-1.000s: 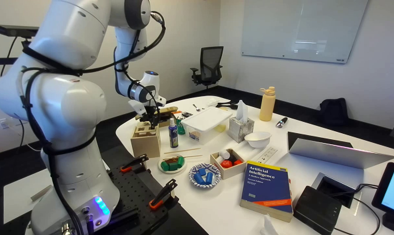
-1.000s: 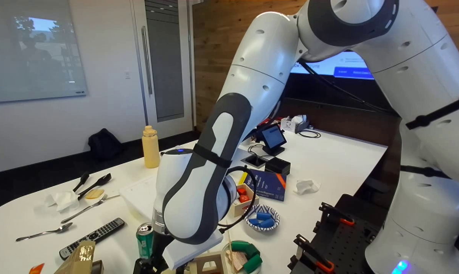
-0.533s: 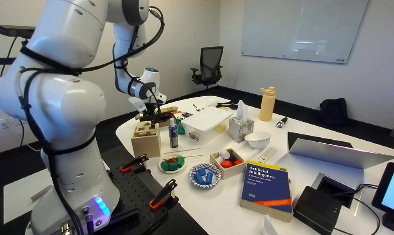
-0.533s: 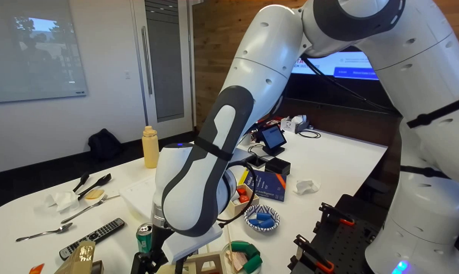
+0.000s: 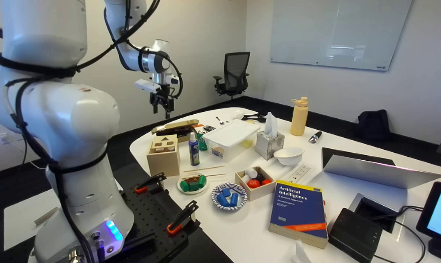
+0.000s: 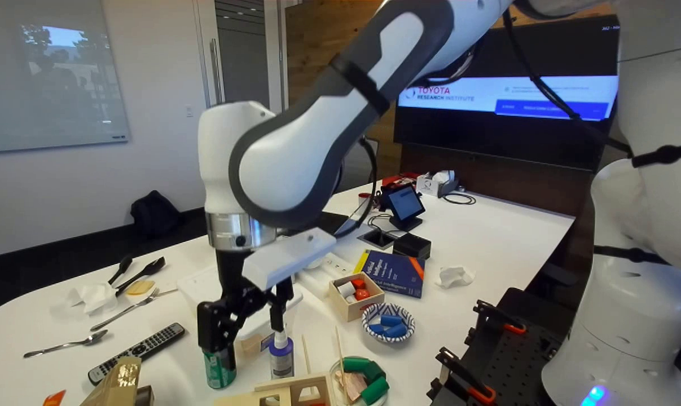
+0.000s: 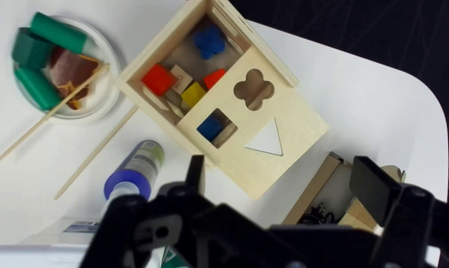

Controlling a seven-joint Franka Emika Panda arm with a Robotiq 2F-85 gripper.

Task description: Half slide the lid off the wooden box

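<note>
The wooden box [image 5: 164,164] stands on the table; it also shows in the wrist view [image 7: 153,52]. Its lid [image 7: 300,128], a thin tan panel with clover, square and triangle holes, is slid partway out. Roughly half of it juts past one end of the box. The opposite part of the box is open, with red, yellow and blue blocks inside. In an exterior view the lid [image 5: 174,138] lies flat on top. My gripper [image 5: 162,111] is open and empty, well above the box and apart from the lid. Its fingers [image 7: 280,171] are spread wide in the wrist view.
A purple spray bottle [image 5: 194,149] and green can [image 5: 202,141] stand beside the box. An open cardboard box [image 7: 310,190] lies near the lid's jutting end. A plate of green blocks [image 5: 193,183], chopsticks [image 5: 205,169] and a lidded plastic bin [image 5: 231,133] are close by.
My gripper has risen from just over the box's top to well above it. The lid and box show no visible shift between the frames.
</note>
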